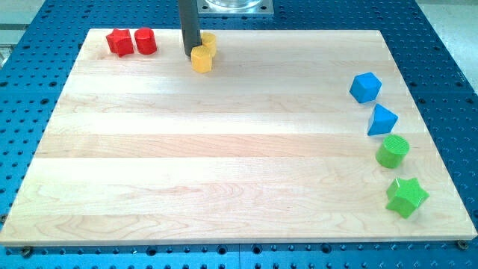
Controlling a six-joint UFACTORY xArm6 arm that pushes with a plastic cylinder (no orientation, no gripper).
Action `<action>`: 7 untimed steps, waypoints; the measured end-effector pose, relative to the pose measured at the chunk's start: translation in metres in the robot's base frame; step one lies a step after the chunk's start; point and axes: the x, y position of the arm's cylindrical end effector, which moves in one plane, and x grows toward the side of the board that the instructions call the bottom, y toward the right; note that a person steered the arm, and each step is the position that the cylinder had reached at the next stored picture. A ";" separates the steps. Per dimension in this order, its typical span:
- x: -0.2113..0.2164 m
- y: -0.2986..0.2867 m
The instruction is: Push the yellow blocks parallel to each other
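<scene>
Two yellow blocks sit near the view's top, left of centre. One yellow block [202, 59] is in front; the other yellow block [208, 41] is just behind it, touching or nearly so, partly hidden by the rod. My tip [190, 54] is on the board right at the left side of the two yellow blocks, against them. Their exact shapes are hard to make out.
A red star block [119, 42] and a red cylinder [145, 41] stand at the top left. At the view's right are a blue cube-like block [365, 87], a blue wedge block [382, 119], a green cylinder [393, 152] and a green star block [406, 197].
</scene>
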 end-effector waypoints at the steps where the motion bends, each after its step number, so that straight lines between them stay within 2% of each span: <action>1: -0.004 -0.015; 3: -0.016 0.107; 4: -0.039 0.082; 5: -0.039 0.134; 7: 0.028 0.256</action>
